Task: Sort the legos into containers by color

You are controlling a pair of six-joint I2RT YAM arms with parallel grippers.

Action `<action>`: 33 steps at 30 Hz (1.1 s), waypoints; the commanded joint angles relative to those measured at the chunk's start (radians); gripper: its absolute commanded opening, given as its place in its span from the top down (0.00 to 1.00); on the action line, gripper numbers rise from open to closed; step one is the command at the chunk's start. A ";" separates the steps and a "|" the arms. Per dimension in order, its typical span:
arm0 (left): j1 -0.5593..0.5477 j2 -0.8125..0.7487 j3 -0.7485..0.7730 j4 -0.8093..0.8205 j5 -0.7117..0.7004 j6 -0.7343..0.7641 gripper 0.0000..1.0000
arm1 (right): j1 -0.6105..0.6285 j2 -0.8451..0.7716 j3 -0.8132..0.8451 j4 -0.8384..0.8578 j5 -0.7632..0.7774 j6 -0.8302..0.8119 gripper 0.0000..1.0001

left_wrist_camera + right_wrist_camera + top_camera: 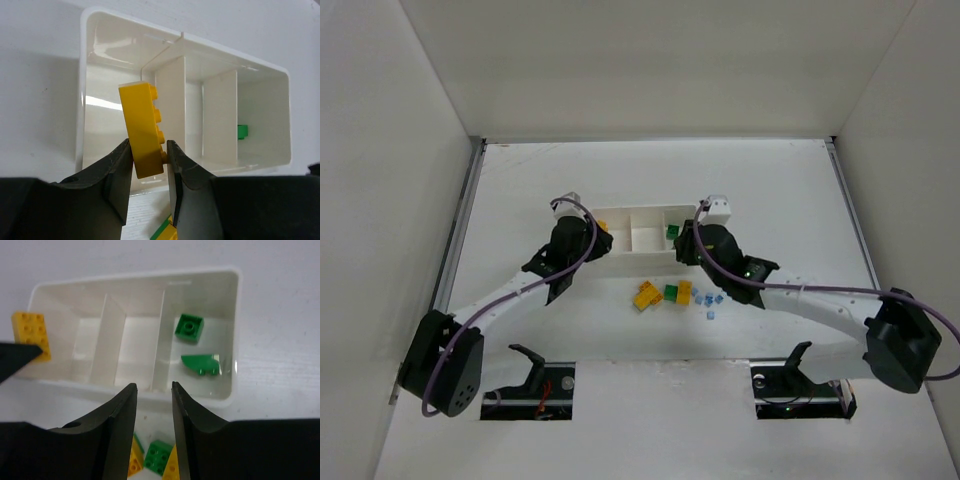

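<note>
Over on the left, your left gripper (149, 155) is clamped on a yellow brick (144, 127), held on edge with its studs facing right, up at the left end of the tray (82, 115). This looks like the drop step for yellow. The next move calls for centring over the left compartment (102, 135) and then opening, but I can't tell whether the brick is inside the rim or just on it. The middle compartment (137, 347) shows bare floor where you can see it. The right compartment (222, 335) has two green bricks (189, 327) lying in it. Your right gripper (152, 390) hangs at the tray's near right side with its jaws narrowly parted and nothing between them. It hides that end of the tray from above. The loose legos (647, 295), yellow and green, sit on the table (520, 200) just near of the tray, and the pale blue bits (711, 315) to their right are too tiny to count. Both wrist views crop the pile.
</note>
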 commanded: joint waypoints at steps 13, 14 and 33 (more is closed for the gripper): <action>0.011 0.037 0.061 0.029 -0.123 0.050 0.57 | 0.188 -0.058 -0.113 -0.246 0.083 0.188 0.30; 0.011 0.028 0.058 0.030 -0.123 0.050 0.56 | 0.191 -0.055 -0.114 -0.250 0.083 0.196 0.31; -0.368 -0.331 -0.147 -0.039 -0.217 0.021 0.59 | 0.176 0.033 -0.073 -0.296 -0.021 0.204 0.45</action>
